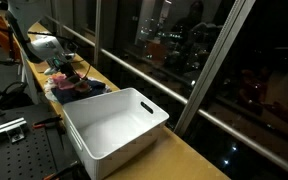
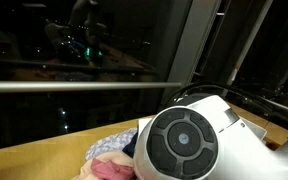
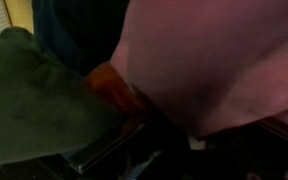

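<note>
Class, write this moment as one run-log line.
arm over clothes pile | claw low at pile, jaws unreadable | nearest: pink cloth, grey cloth | white bin beside pile

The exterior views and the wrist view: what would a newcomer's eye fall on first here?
A big white bin stands on the wooden table in an exterior view. Behind it, the robot arm bends over a pile of clothes. In the wrist view, a pink cloth fills most of the picture.
</note>
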